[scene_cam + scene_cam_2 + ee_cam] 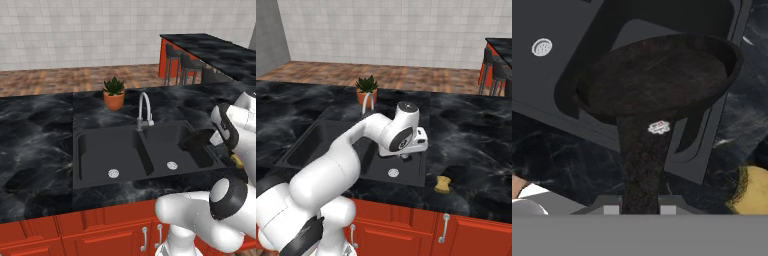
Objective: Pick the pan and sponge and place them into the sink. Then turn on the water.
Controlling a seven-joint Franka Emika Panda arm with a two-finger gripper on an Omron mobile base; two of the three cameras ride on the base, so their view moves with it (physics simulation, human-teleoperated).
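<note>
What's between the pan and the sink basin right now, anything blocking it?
Nothing visible. The gripper holds the pan by its handle, above the right basin of the sink. That basin looks bare apart from its drain, and the sponge lies aside on the counter.

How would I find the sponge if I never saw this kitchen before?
Find the black sink set in the dark marble counter. Go to the sink's right front corner, near the counter's front edge above the red cabinets. The sponge lies there on the counter: a small yellow block, the one bright thing on that dark stone, unlike the orange plant pot behind the faucet.
</note>
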